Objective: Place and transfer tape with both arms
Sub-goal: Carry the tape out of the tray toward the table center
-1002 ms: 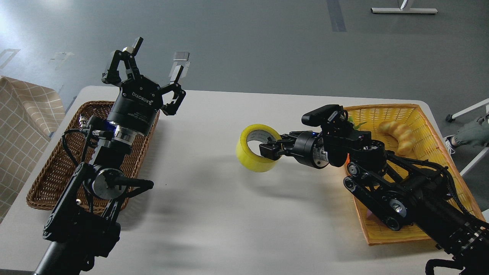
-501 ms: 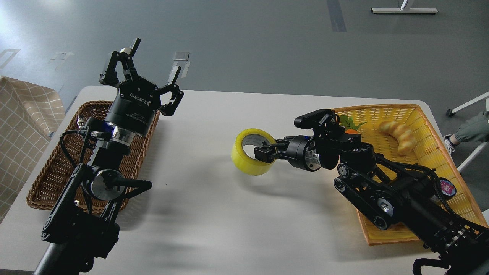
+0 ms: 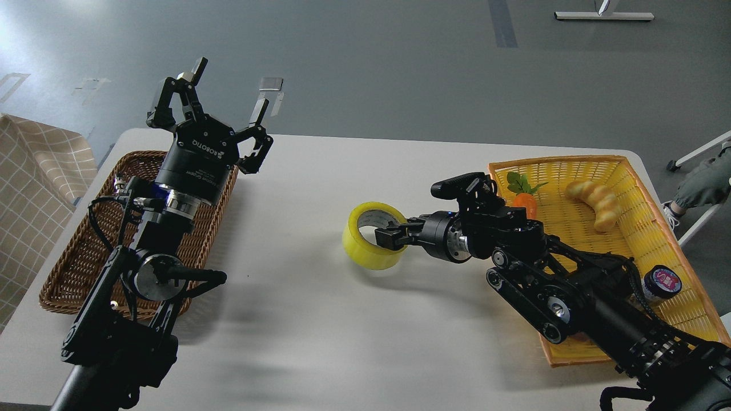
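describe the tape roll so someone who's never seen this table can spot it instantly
Start at the white table, which has a brown wicker basket at its left end and a yellow basket at its right. Near the middle, just left of the yellow basket, the right pincer is shut on the tape. It is the only hollow ring here: translucent yellow with a grey-white core, outside both baskets.
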Tool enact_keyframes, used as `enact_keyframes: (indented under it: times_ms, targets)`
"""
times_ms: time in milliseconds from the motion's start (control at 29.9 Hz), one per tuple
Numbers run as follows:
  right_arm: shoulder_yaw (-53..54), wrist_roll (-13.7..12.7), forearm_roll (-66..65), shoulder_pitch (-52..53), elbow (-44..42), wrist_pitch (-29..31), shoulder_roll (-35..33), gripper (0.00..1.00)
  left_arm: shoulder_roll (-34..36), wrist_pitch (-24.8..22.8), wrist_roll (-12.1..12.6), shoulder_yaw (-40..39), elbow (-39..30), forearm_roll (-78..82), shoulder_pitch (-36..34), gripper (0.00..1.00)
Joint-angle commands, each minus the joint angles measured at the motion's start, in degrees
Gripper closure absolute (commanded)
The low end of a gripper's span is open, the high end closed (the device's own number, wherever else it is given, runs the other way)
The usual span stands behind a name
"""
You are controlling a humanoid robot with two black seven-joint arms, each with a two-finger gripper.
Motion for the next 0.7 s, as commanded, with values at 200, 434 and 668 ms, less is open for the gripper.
enact_keyframes:
  times_ms: [200, 434, 668]
  targets:
    - [-0.8, -0.3, 0.0, 0.1, -2.8, 0.0, 0.0, 0.98, 0.0, 0.0, 0.0, -0.5, -0.1, 0.0, 0.1, 0.01]
    - [-0.8, -0.5, 0.0, 0.0, -4.2, 0.0, 0.0, 0.77, 0.1, -0.1, 0.0, -0.7, -0.1, 0.0, 0.4, 0.01]
    - [-0.8, -0.5, 0.0, -0.8, -5.6, -1.4, 0.0, 0.57, 0.0, -0.1, 0.0, -0.7, -0.1, 0.0, 0.5, 0.01]
